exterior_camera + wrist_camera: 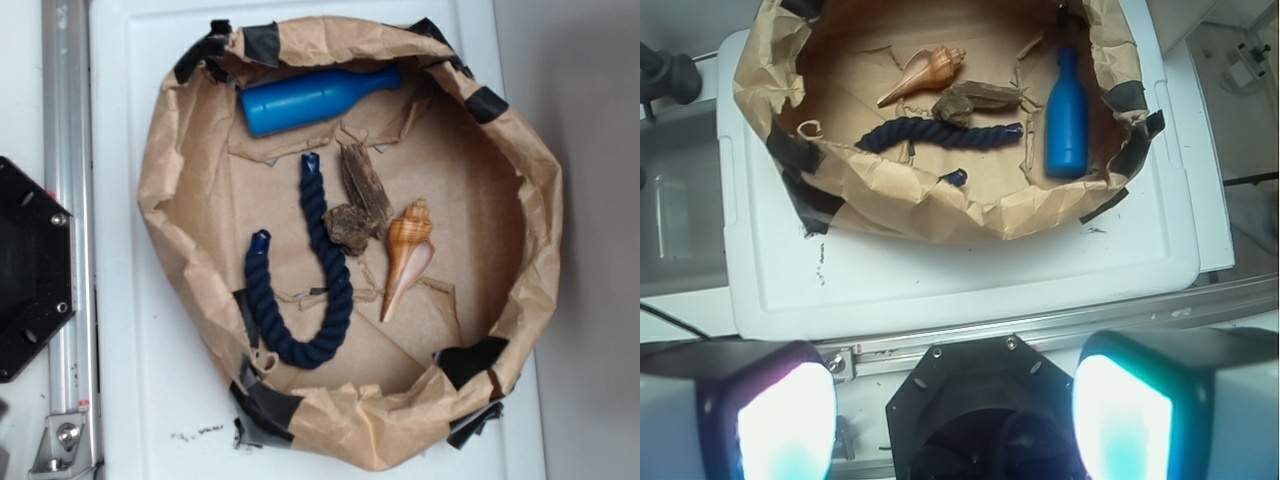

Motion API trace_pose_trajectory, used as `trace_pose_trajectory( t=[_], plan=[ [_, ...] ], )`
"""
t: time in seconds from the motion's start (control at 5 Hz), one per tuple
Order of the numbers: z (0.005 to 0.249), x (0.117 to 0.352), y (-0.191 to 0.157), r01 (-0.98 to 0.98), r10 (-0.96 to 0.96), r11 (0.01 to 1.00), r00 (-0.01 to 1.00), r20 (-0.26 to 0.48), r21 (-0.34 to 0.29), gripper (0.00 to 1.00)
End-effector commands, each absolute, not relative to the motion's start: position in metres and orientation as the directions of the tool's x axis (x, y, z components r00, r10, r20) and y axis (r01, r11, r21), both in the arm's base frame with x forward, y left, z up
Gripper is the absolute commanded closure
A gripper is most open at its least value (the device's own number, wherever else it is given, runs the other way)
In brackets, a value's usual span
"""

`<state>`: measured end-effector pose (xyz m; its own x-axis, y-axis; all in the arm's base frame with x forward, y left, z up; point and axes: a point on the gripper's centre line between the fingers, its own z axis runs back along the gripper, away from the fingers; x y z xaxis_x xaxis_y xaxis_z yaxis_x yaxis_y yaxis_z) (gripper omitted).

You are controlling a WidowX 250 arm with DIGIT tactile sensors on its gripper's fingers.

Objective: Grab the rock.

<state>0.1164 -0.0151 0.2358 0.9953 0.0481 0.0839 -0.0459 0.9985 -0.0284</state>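
The rock (356, 203) is a rough brown lump lying in the middle of a paper-lined basin (160, 180), between a navy rope (318, 270) and a tan seashell (408, 255). In the wrist view the rock (975, 98) lies far ahead near the top of the frame. My gripper (955, 415) is open and empty, with its two pale pads (785, 420) wide apart. It hangs back over the black robot base (980, 400), well short of the basin. The gripper does not show in the exterior view.
A blue bottle (312, 98) lies on its side at the basin's far edge and also shows in the wrist view (1067, 115). The basin's crumpled paper wall is held with black tape. A metal rail (65, 150) and the black base (30, 270) stand at the left.
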Motion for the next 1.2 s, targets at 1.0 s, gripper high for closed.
trace_pose_trajectory(
  t=[1.0],
  plan=[
    [0.093, 0.256, -0.009, -0.243, 0.248, 0.964, 0.968, 0.041, -0.105, 0.00]
  ],
)
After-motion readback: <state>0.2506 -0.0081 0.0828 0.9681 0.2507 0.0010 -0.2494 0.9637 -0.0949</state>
